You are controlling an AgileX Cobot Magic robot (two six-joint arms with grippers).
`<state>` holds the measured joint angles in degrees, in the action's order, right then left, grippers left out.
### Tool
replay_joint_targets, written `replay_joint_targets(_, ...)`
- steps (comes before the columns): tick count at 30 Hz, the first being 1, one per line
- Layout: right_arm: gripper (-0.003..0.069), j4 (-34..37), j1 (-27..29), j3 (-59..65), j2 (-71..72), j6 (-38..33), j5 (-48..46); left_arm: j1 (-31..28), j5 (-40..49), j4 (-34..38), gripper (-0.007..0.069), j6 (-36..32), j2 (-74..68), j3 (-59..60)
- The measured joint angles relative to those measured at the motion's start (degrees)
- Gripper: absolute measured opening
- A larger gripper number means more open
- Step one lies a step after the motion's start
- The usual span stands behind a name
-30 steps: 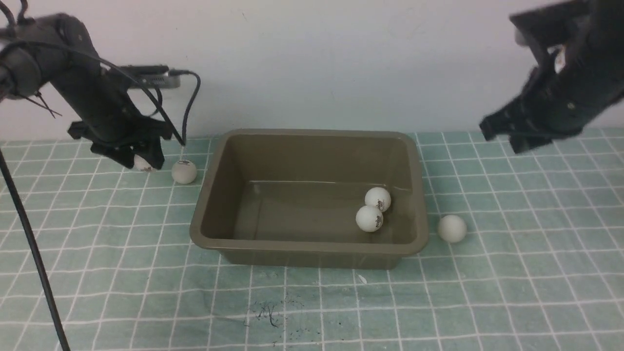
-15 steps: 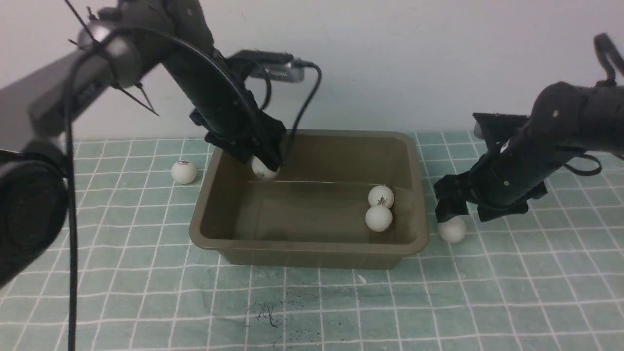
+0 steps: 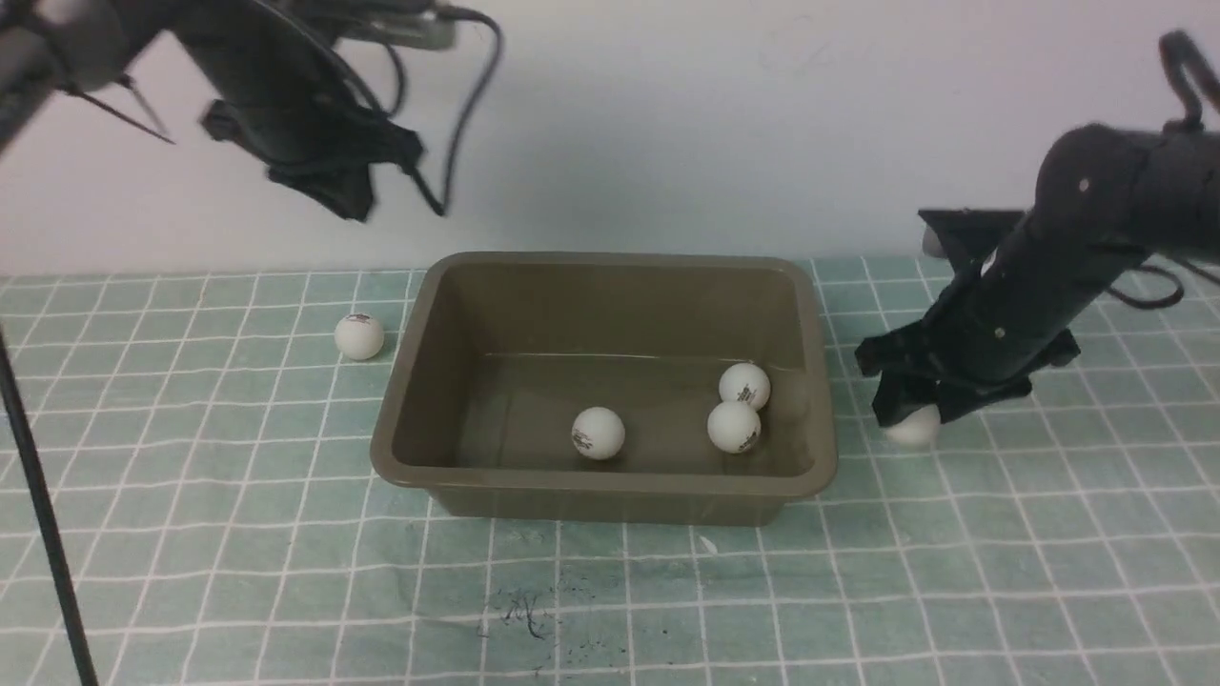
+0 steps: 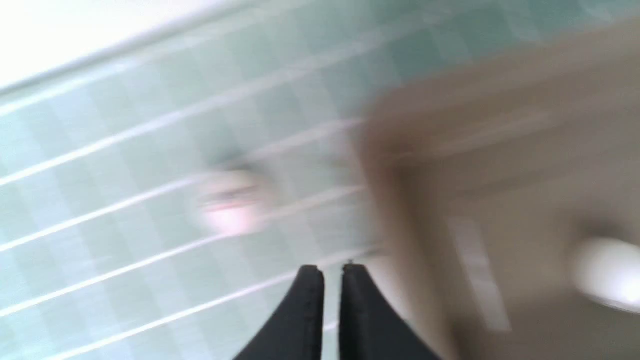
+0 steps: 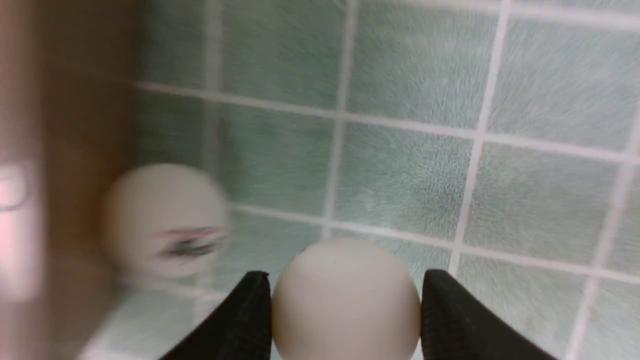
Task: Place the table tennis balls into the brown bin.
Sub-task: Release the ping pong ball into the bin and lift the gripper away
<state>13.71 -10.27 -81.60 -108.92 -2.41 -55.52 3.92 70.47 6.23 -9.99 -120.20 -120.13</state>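
The front and right wrist views make plain that the right gripper [image 5: 346,275] is clamped on a table tennis ball [image 5: 345,305], a finger against each side, just right of the brown bin [image 3: 610,481]; the blurred left wrist view shows the left gripper [image 4: 332,270] with fingers nearly together around nothing. Half a second ago the left gripper carried a ball over the bin's far left corner. Now it hangs raised, left of that corner, and the bin holds three balls [image 3: 599,433] instead of two, while a lone ball [image 3: 359,336] lies on the checked cloth [image 3: 191,534] to its left.
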Motion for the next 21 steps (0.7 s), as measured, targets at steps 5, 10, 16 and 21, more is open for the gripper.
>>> replay_joint_targets(5,0.0349,4.5,-3.4,-3.3,6.9,-1.4,2.0,-5.8,0.1,1.5,0.0041,-0.4,-3.9,0.0)
replay_joint_targets(10,0.0350,5.8,-9.5,-3.6,5.5,-3.9,8.7,-6.2,-1.2,4.3,0.0235,-3.5,-9.4,0.1)
replay_joint_targets(16,0.0531,5.8,-11.5,-3.6,3.2,-4.1,10.5,-5.3,-8.5,6.2,0.0529,-4.9,-14.4,0.1)
replay_joint_targets(21,0.0637,1.5,-9.1,-4.0,5.2,-4.2,5.4,-4.6,-10.9,6.6,0.0573,-5.0,-18.4,0.1)
